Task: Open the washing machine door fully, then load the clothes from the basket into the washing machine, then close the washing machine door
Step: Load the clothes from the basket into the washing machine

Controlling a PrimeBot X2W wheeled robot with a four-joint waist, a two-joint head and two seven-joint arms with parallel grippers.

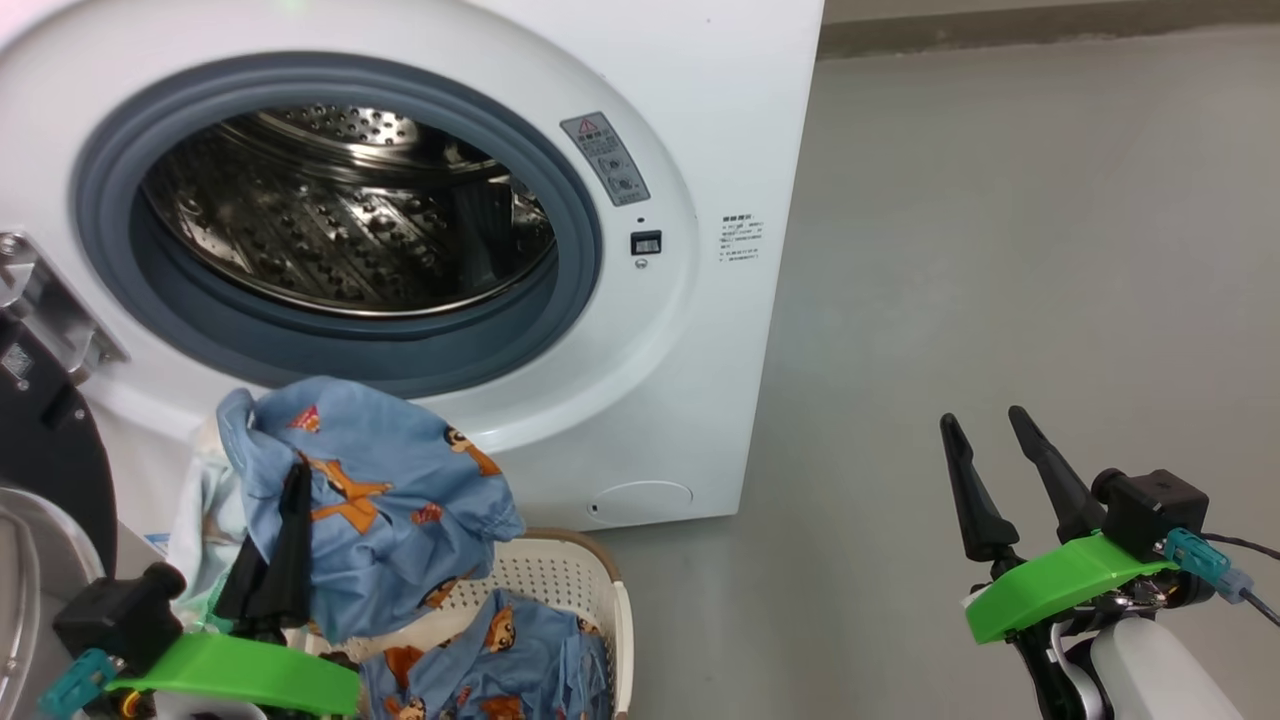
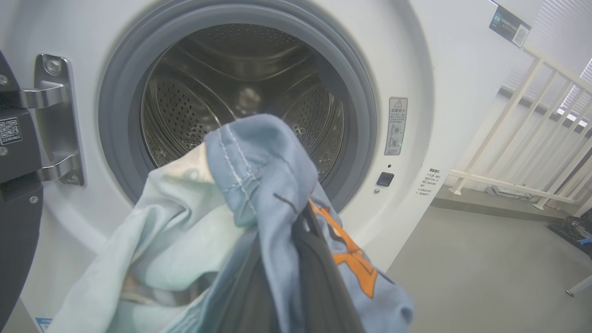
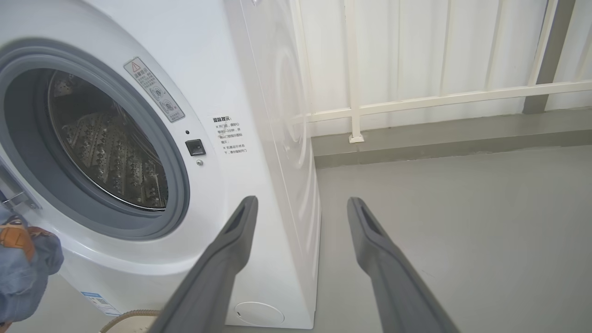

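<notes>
The washing machine [image 1: 700,330] stands with its steel drum [image 1: 350,220] exposed. The washing machine door [image 1: 45,440] is swung open at the far left on its metal hinge [image 2: 53,120]. My left gripper [image 1: 295,485] is shut on the clothes [image 1: 400,500], a light blue bundle with orange bears, held just below the grey gasket [image 2: 120,106]. In the left wrist view the clothes [image 2: 259,171] drape over my dark fingers [image 2: 319,277] in front of the drum. More blue cloth [image 1: 500,660] lies in the basket [image 1: 590,570]. My right gripper [image 1: 985,425] hangs open and empty over the floor [image 3: 301,203].
Grey floor [image 1: 1000,250] stretches to the right of the machine. A white railing [image 3: 416,99] and a low kerb run behind it. The round white flap [image 1: 640,500] sits low on the machine's front. The basket rim [image 3: 129,317] lies well to the left of the right gripper's fingers.
</notes>
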